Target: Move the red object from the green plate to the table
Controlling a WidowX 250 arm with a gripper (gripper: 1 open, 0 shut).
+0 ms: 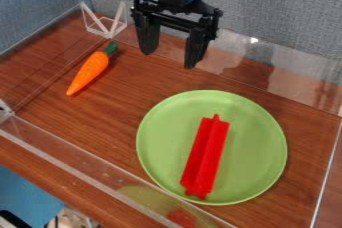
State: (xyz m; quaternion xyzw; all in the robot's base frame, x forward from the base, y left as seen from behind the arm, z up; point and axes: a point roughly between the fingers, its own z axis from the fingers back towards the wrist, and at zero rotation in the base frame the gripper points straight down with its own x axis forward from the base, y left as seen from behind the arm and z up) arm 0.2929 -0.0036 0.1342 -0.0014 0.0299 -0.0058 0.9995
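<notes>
My claw (174, 44) hangs beyond the plate (160, 150), its two fingers spread wide with nothing between them. The bar (206, 156) lies flat on the plate, inside the rim, one end close to the edge on the camera's side.

The first trouble I foresee is a poor grip. The bar is long and narrow, so if I close with my fingers turned along it instead of across it, I could shove it over the plate or pinch only a corner. If I take it near one end, its weight could make it tip or swing, and the low end might catch the rim and drag the plate along. Coming down too far, I could press on the plate and slide it; stopping too high, my fingers could skim off the bar's top. The lengthwise groove may also give me an uneven hold.

Setting down has its own risks. The table (123, 129) has little room on the plate's camera side before the clear wall (100, 184), so a long bar could knock that. Beyond the plate, toward the picture's upper left, lies the carrot (90, 69); a careless release there could land on it or roll it.

I can read no brand, label or writing anywhere around the plate.
</notes>
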